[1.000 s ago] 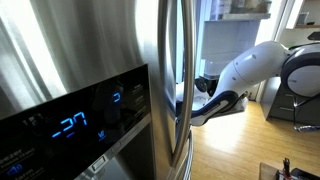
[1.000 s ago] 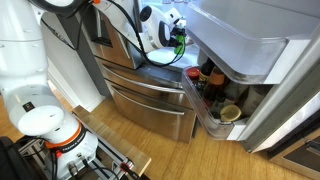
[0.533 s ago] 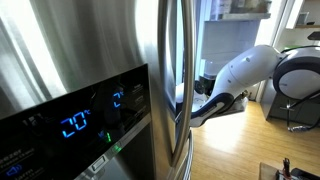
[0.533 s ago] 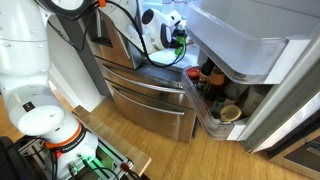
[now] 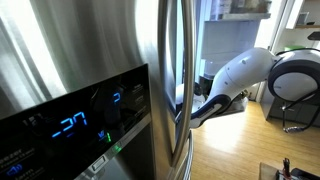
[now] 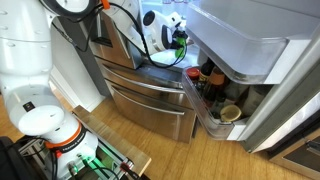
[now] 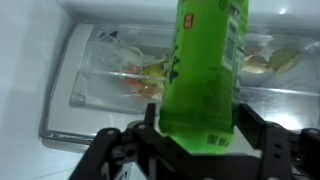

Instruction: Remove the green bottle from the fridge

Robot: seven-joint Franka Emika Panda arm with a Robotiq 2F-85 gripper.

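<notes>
Top of the green bottle [image 7: 203, 70] is cut off in the wrist view, and in an exterior view the fridge [image 5: 90, 60] door hides the hand end. The tool [image 7: 197, 140] is open around the bottle's lower part, just in front of the white fridge interior.

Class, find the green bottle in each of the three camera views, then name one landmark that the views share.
Wrist view: the green bottle fills the centre, from the top edge down between the fingers of the gripper.
In an exterior view: a small green patch at the gripper, top centre.
In an exterior view: not visible; the arm reaches behind the fridge door.
Shared landmark: the fridge.
</notes>
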